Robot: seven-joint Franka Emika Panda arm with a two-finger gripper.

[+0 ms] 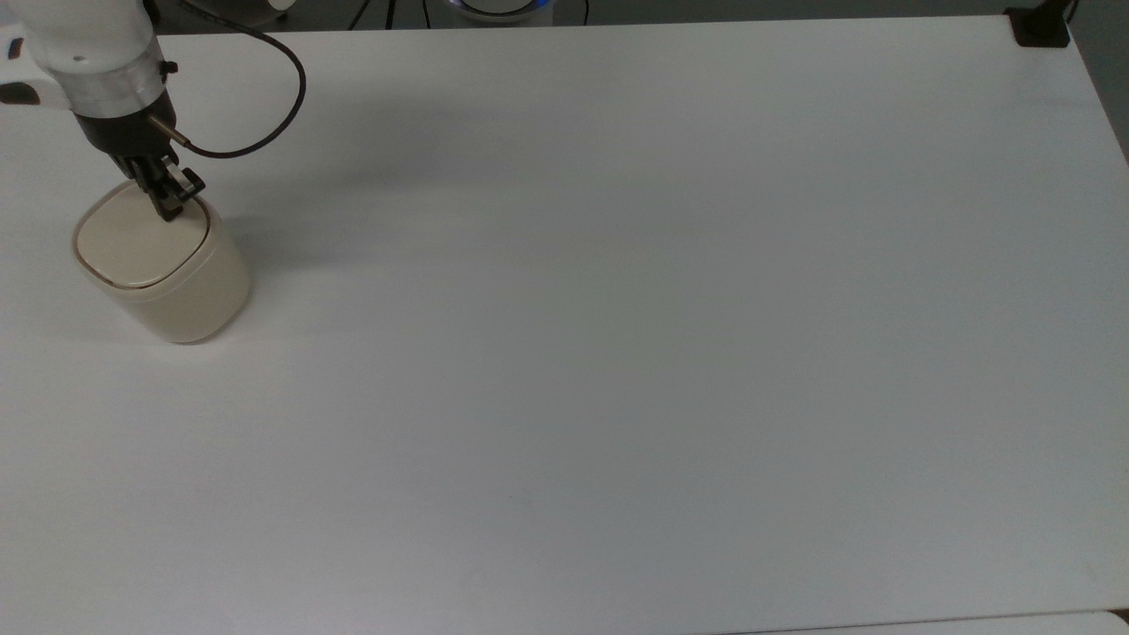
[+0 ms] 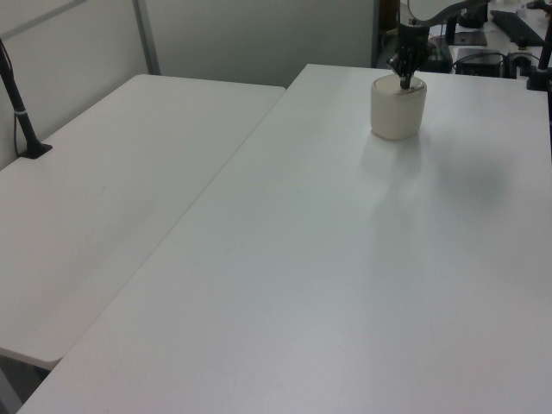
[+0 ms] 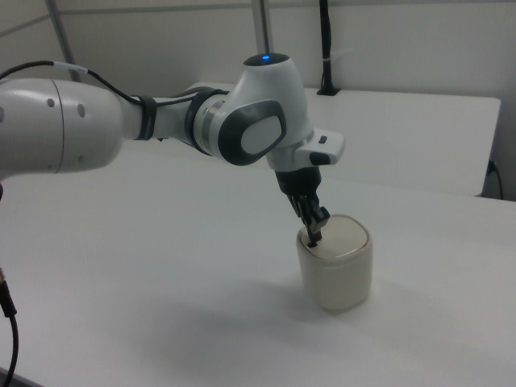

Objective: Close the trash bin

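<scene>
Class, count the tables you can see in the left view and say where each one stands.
2. One table fills the left view's middle and right, bearing the bin; another table adjoins it on the left view's left.
</scene>
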